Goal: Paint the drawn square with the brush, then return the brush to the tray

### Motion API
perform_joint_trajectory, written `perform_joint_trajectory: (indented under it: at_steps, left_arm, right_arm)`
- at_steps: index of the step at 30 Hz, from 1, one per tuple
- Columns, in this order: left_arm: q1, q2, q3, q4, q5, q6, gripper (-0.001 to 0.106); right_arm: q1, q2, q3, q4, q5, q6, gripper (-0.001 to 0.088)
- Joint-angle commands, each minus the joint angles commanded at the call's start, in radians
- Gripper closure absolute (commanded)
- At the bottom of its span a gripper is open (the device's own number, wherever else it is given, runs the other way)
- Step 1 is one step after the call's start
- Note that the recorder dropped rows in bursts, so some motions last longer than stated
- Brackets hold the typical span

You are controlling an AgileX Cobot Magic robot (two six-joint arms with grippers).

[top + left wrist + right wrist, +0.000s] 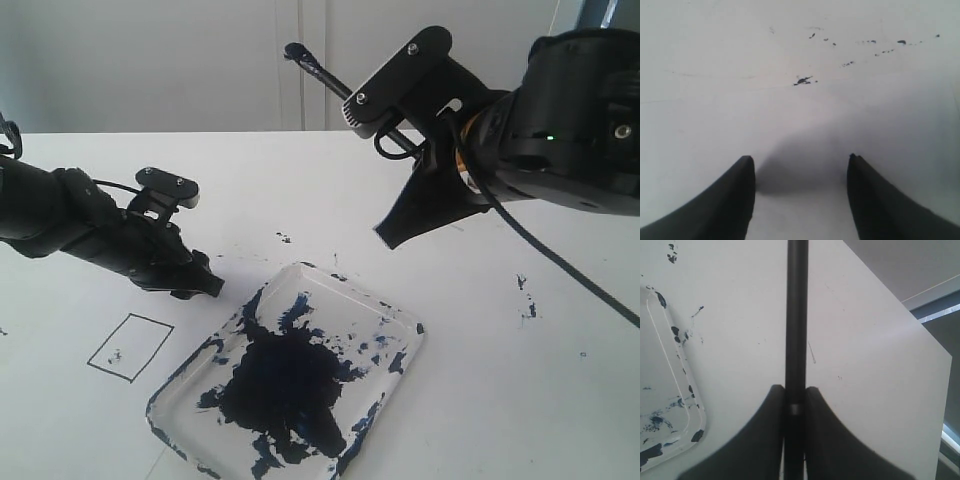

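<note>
Right end effector grips one brush near one tray.

A robotics lab's test bench: a left arm and a right arm, black, jointed and trailing cables, reach over a plain white counter flecked with dark paint, where a paint-smeared tray sits. Bare pale wall panels stand behind.
</note>
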Motion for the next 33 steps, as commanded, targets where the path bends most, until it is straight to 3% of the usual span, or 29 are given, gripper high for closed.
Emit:
perform_joint_trajectory:
  at_steps: [7,12,20,26,33]
  left_arm:
    - [-0.015,0.000,0.000,-0.002,0.031,0.000,0.046]
    - [-0.060,0.000,0.000,-0.002,0.017,0.004,0.046]
    - [-0.046,-0.051,0.000,0.016,0.011,0.004,0.046]
    - [0.027,-0.194,0.000,0.077,0.069,0.004,0.046]
    - [0.174,-0.331,0.000,0.140,0.315,-0.066,0.046]
  right_arm:
    - [0.000,0.000,0.000,0.000,0.000,0.000,0.0868]
    - [0.000,0.000,0.000,0.000,0.000,0.000,0.0868]
    - [0.000,0.000,0.000,0.000,0.000,0.000,0.0868]
    - [0.000,0.000,0.000,0.000,0.000,0.000,0.0868]
    - [0.000,0.000,0.000,0.000,0.000,-0.002,0.0868]
